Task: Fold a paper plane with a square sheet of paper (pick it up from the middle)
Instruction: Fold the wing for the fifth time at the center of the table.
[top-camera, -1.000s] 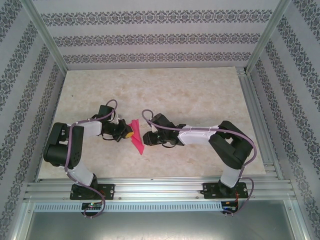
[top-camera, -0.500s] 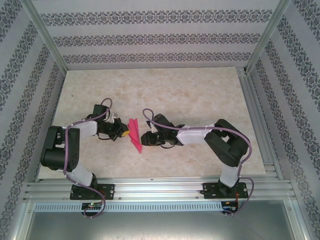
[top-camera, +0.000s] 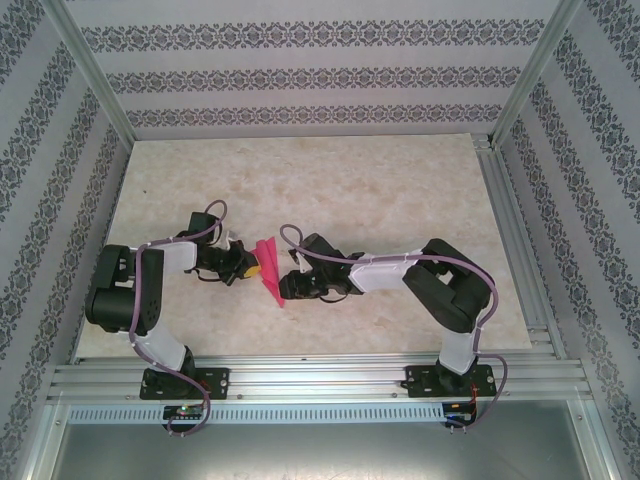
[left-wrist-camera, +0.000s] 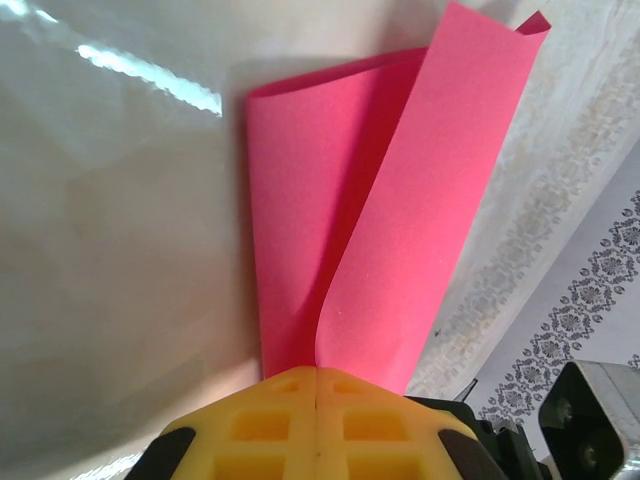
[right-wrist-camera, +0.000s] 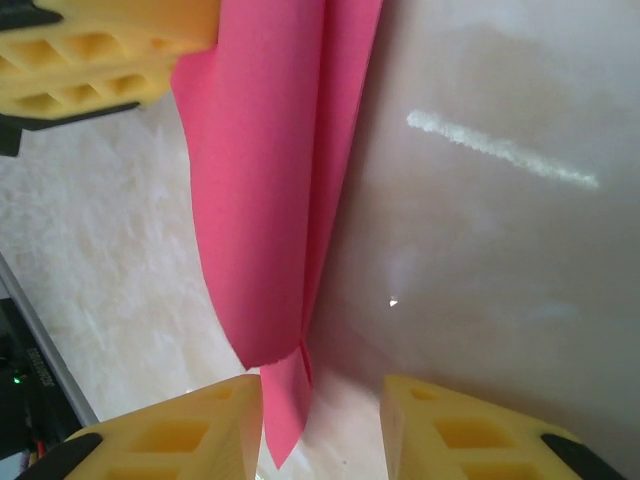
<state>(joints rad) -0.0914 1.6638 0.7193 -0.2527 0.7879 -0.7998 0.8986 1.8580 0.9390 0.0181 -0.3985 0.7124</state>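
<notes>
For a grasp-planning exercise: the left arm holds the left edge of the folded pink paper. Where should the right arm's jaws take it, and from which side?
Probably the narrow pointed end of the pink paper, where its folded layers meet, approached end-on from opposite the left gripper, which is shut on the paper's left edge, near the middle. The right gripper has open jaws astride that tip.

I count one sheet of pink paper (top-camera: 270, 275) on one table (top-camera: 380, 180). I have two arms, my left arm (top-camera: 165, 258) and my right arm (top-camera: 400, 270), and two grippers, my left gripper (left-wrist-camera: 318, 385) and my right gripper (right-wrist-camera: 322, 400).
</notes>
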